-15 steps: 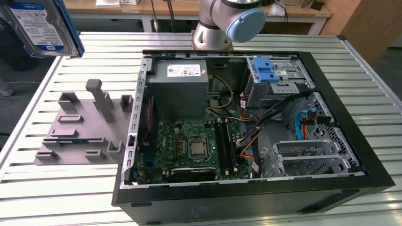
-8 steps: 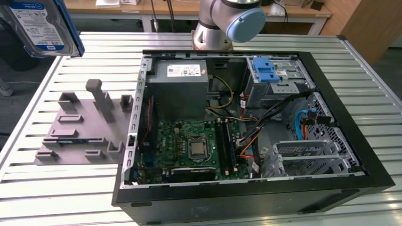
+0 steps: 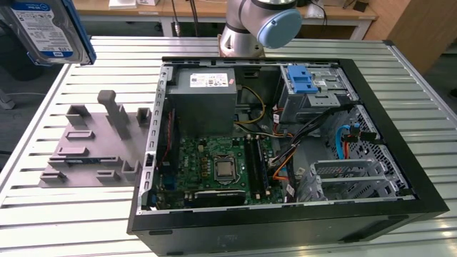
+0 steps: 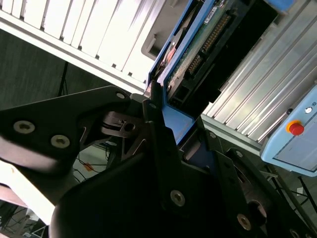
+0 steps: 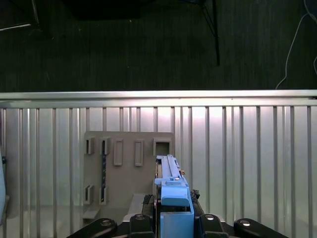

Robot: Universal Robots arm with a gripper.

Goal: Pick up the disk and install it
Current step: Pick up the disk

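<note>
My tool (image 4: pixel 166 134) is clamped on the blue handle end of the disk (image 3: pixel 46 29), with the black fingers (image 4: pixel 157 124) tight against the blue carrier in the second wrist view. The disk hangs in the air, clear of the bench (image 3: pixel 71 225), at about 10 o'clock in the exterior view. Under that corner the grey stand (image 3: pixel 93 144) with its upright posts lies on the bench at 9 o'clock of the open computer case (image 3: pixel 286 230). Inside the case the drive bay with the blue bracket (image 3: pixel 303 80) on top sits at about 1 o'clock, well apart from the disk.
</note>
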